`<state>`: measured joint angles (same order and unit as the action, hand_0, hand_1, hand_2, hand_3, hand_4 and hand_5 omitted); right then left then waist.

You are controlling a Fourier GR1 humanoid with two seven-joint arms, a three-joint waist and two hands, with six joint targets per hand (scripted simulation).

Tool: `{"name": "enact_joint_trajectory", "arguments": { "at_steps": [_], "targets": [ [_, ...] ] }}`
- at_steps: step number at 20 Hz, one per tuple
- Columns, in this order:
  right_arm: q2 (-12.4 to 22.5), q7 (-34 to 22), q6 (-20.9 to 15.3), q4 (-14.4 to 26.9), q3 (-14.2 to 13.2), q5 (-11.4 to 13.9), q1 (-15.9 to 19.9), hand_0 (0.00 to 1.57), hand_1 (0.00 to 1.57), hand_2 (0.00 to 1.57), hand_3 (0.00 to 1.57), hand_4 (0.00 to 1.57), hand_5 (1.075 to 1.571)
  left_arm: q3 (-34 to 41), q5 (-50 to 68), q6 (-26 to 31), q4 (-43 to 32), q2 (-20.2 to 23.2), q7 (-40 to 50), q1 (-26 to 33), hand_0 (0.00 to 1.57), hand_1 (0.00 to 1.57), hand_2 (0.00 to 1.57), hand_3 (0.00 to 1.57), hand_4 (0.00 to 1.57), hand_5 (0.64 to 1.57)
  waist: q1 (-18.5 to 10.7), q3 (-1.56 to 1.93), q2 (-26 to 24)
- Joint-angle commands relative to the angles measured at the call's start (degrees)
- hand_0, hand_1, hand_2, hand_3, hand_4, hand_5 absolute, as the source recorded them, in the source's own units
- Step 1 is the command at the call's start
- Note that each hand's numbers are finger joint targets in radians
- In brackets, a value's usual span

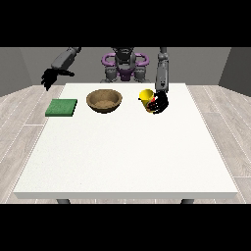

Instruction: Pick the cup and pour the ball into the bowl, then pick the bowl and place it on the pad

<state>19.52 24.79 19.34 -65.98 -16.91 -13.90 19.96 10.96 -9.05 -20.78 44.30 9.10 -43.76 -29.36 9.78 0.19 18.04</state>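
A yellow cup (146, 97) stands at the table's far right of centre. The hand at the view's right (160, 103) is against the cup's right side with its fingers curled round it. I can see a bit of the red ball at the cup's right side, by the hand's fingers. A brown wooden bowl (104, 100) sits left of the cup, apart from it. A green square pad (62, 107) lies at the far left of the table. The hand at the view's left (49, 77) hangs raised beyond the table's left corner, its fingers relaxed and holding nothing.
The white table (127, 157) stretches wide towards the camera in front of the objects. The robot's torso (124, 66) stands behind the far edge.
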Motion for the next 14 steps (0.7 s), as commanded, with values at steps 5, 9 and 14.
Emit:
{"name": "enact_joint_trajectory", "arguments": {
  "at_steps": [5,9,14],
  "targets": [
    [4.5,0.1,2.9,5.3,-2.8,-0.9,-0.1,0.00,0.00,0.00,0.00,0.00,1.555,-2.0,-5.3,-8.0,-4.8,-0.3,3.1,-4.0,1.36,1.36,1.57,1.57,0.91,1.511,-0.4,-0.17,-1.7],
    [6.5,-1.1,3.4,13.4,-4.9,-1.2,-1.3,0.00,0.00,0.06,0.00,0.00,1.558,-9.7,-14.0,-10.8,-0.7,-0.4,15.5,-3.4,1.37,1.37,1.57,1.57,1.02,1.532,-4.4,-0.03,-12.5],
    [6.5,0.1,1.5,19.4,-5.2,1.3,-5.3,0.00,0.00,0.00,0.00,0.00,1.560,-19.0,-23.6,-9.6,1.5,-3.6,27.5,-3.7,1.40,1.40,1.57,1.57,1.09,1.571,-10.1,-0.05,-20.7]
  ]
}}
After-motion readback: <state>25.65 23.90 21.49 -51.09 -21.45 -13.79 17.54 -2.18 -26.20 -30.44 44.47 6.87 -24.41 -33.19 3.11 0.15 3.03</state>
